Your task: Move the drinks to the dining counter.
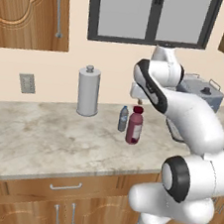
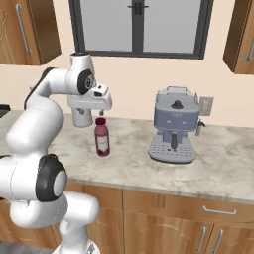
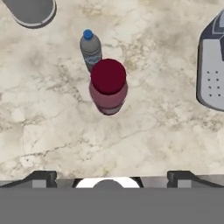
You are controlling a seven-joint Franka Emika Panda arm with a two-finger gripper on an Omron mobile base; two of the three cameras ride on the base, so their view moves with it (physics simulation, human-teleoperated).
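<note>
My gripper hangs higher than the juice bottle but short of it, on my side, jaws spread as wide as they go and holding nothing. The juice bottle stands upright on the marble counter under the window. The water bottle stands just beside the juice bottle, apart from it, on the side toward the grey canister. The canister is farther off beyond the water bottle, near the wall. The coffee machine sits well apart on the juice bottle's other side.
</note>
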